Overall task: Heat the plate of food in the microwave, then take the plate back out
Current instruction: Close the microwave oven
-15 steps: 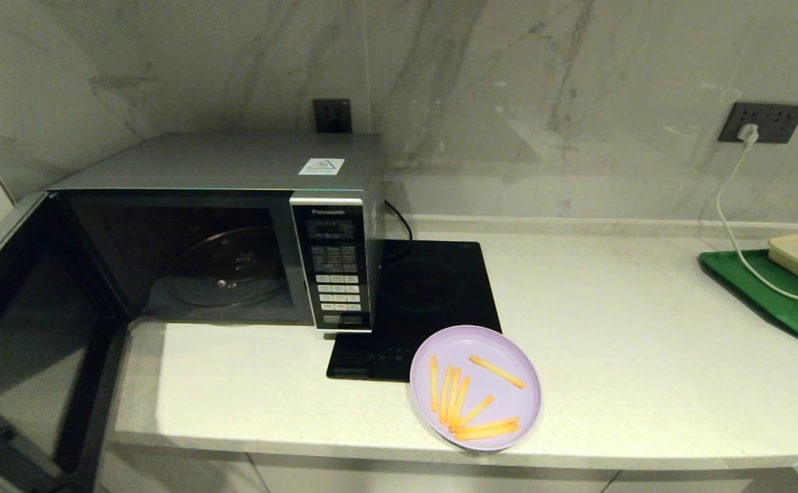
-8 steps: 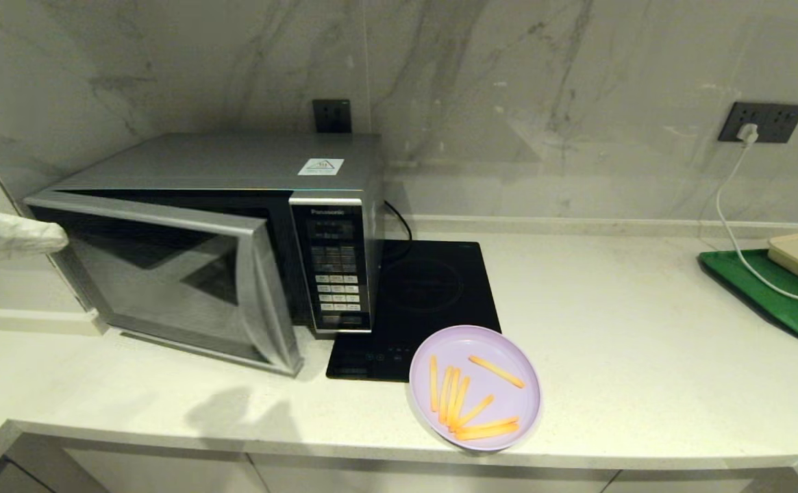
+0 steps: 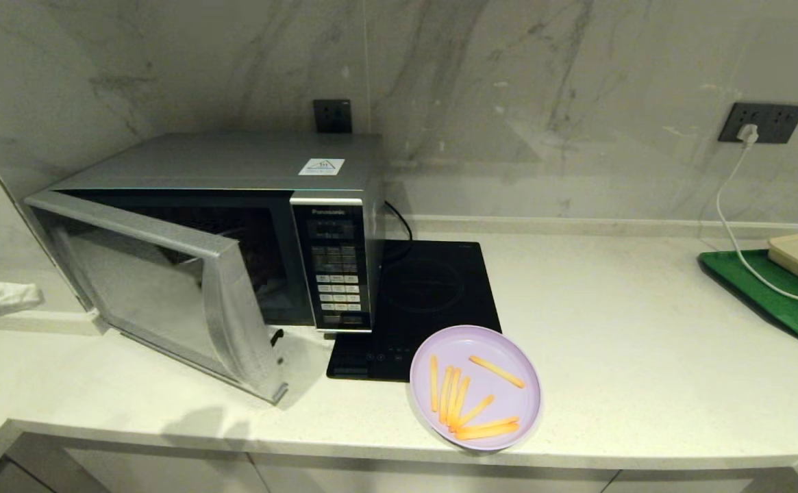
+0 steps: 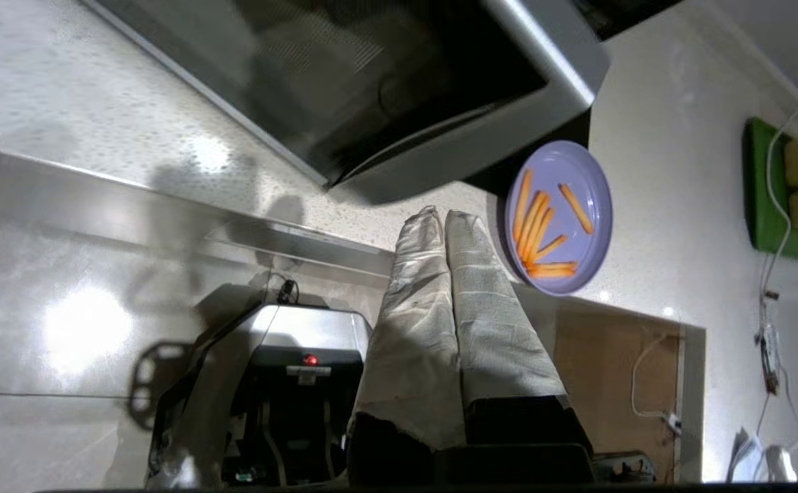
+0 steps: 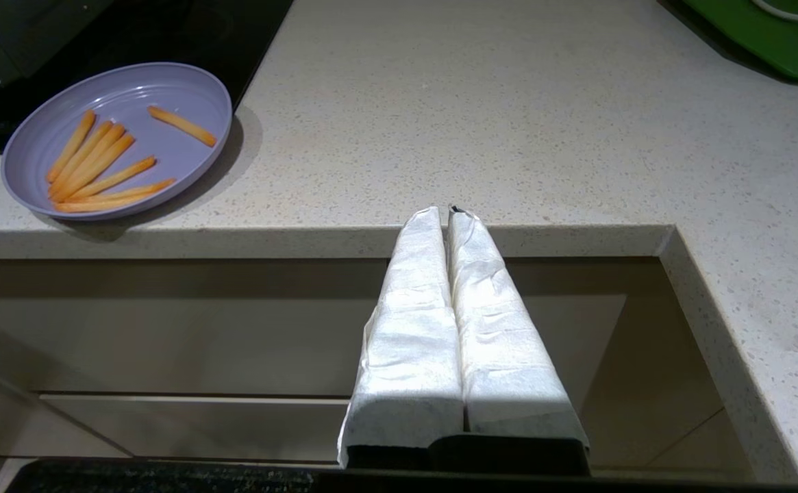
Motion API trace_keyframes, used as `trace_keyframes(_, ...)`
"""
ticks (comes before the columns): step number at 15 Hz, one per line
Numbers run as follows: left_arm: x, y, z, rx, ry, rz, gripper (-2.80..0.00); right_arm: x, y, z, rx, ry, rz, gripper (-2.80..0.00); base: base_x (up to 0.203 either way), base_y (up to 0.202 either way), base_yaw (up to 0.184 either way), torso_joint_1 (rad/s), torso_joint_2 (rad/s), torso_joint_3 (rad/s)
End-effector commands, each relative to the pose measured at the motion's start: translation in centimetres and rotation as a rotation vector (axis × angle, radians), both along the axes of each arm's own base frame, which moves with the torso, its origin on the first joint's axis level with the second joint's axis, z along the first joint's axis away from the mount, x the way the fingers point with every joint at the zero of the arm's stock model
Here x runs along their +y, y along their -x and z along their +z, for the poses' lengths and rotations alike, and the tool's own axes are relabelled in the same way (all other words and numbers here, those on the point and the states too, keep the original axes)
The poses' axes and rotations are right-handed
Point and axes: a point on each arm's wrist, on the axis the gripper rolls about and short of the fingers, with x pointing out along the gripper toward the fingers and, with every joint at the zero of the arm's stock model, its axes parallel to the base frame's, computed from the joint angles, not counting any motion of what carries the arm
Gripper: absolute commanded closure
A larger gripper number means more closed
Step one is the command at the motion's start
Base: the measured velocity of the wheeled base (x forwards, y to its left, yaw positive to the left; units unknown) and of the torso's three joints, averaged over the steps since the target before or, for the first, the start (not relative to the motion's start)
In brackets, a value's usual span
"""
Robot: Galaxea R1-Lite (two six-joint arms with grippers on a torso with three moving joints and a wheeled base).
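Beside microwave (image 3: 234, 226) (door ajar) — plate of food (image 3: 475, 387), cavity mostly hidden.

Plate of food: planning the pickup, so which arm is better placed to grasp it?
Probably the right. The right tool, shut, hovers above and just out past the counter edge near the plate of food, nothing between. The left tool is far left, beyond the ajar door of the microwave.

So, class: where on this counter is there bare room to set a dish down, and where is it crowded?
Bare counter runs between the induction cooktop and the green tray, and in a strip under the microwave door. It is crowded where the plate of food overlaps the cooktop's front corner beside the half-open door. The left gripper and the right gripper stay off the counter.
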Motion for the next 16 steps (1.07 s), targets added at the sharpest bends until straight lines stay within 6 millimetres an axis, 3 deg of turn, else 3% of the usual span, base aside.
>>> trace_keyframes(1, -0.3, -2.5, -1.5, 0.080, 0.020, -0.057, 0.00, 0.0, 0.0, 0.0, 0.002, -0.001, 0.000, 0.00, 0.000, 0.000, 0.000, 0.000, 0.00, 0.000)
trace_keyframes(4, -1.1, -5.1, -2.3, 0.105, 0.020, -0.111, 0.00, 0.0, 0.0, 0.0, 0.002, -0.001, 0.000, 0.00, 0.000, 0.000, 0.000, 0.000, 0.00, 0.000)
trace_keyframes(10, -4.4, -8.1, -3.2, 0.120, 0.021, -0.133, 0.00, 0.0, 0.0, 0.0, 0.002, -0.001, 0.000, 0.00, 0.000, 0.000, 0.000, 0.000, 0.00, 0.000)
trace_keyframes(16, -7.6, -12.1, -5.3, 0.111, -0.098, -0.080, 0.00, 0.0, 0.0, 0.0, 0.002, -0.001, 0.000, 0.00, 0.000, 0.000, 0.000, 0.000, 0.00, 0.000)
